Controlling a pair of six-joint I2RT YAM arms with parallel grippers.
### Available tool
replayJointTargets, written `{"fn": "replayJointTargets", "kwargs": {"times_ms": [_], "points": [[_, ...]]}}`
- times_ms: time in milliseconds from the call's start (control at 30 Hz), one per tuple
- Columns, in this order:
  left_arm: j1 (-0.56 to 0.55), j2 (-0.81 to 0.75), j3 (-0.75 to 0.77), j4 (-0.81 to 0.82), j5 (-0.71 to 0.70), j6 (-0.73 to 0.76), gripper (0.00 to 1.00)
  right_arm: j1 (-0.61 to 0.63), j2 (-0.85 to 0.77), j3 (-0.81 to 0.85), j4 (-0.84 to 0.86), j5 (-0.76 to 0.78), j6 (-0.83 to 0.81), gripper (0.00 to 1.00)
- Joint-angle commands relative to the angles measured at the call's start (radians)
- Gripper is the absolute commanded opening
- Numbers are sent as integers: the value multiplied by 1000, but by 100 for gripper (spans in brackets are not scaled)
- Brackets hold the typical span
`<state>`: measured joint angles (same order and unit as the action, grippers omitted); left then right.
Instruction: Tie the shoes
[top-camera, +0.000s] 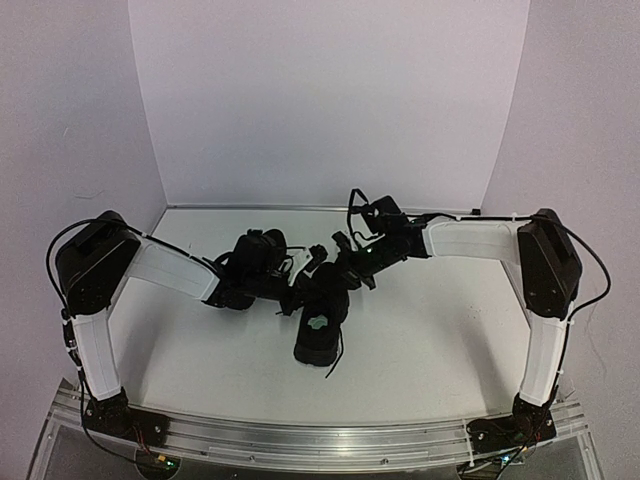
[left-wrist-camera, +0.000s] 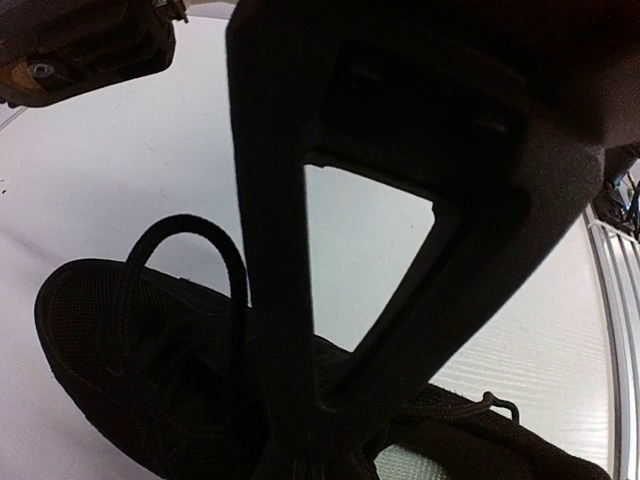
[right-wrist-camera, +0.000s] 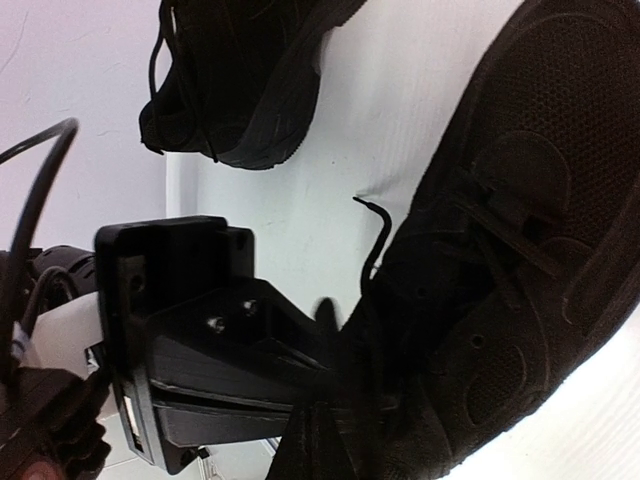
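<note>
One black shoe (top-camera: 320, 335) lies mid-table, a pale patch (left-wrist-camera: 410, 465) showing inside it. My left gripper (top-camera: 300, 290) and right gripper (top-camera: 345, 268) meet over its laced front. Both are shut, with their tips (left-wrist-camera: 300, 455) (right-wrist-camera: 345, 395) pressed into the laces. I cannot tell whether either pinches a strand. A lace loop (left-wrist-camera: 190, 250) arches up beside the left finger. A loose lace end (right-wrist-camera: 375, 225) curls off the shoe's side (right-wrist-camera: 520, 250). The other shoe (right-wrist-camera: 240, 90) lies further back, beneath my left gripper.
The white table (top-camera: 430, 340) is enclosed by white walls at the back and sides. An aluminium rail (top-camera: 320, 440) runs along the near edge between the arm bases. Cables loop off the right wrist (top-camera: 365, 205).
</note>
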<state>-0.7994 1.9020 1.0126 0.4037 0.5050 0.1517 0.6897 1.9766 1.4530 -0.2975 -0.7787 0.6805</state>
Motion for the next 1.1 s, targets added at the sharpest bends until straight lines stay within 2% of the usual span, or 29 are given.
{"fn": "replayJointTargets", "kwargs": {"times_ms": [0,167,300,533,733,1067], "points": [[-9,27,-18,177,14,-119,0,29,12,24,12,-30,7,0],[-9,56,-54,281,9,-206,0,30,-16,8,12,-27,7,0],[-9,54,-75,311,5,-231,0,22,-81,6,12,-6,2,10],[-6,25,-111,317,12,-260,0,-43,-201,-79,13,83,9,15],[4,29,-109,320,76,-328,0,-53,-189,-146,8,155,17,15],[12,69,-94,366,188,-443,0,-39,-143,-167,52,130,6,15]]}}
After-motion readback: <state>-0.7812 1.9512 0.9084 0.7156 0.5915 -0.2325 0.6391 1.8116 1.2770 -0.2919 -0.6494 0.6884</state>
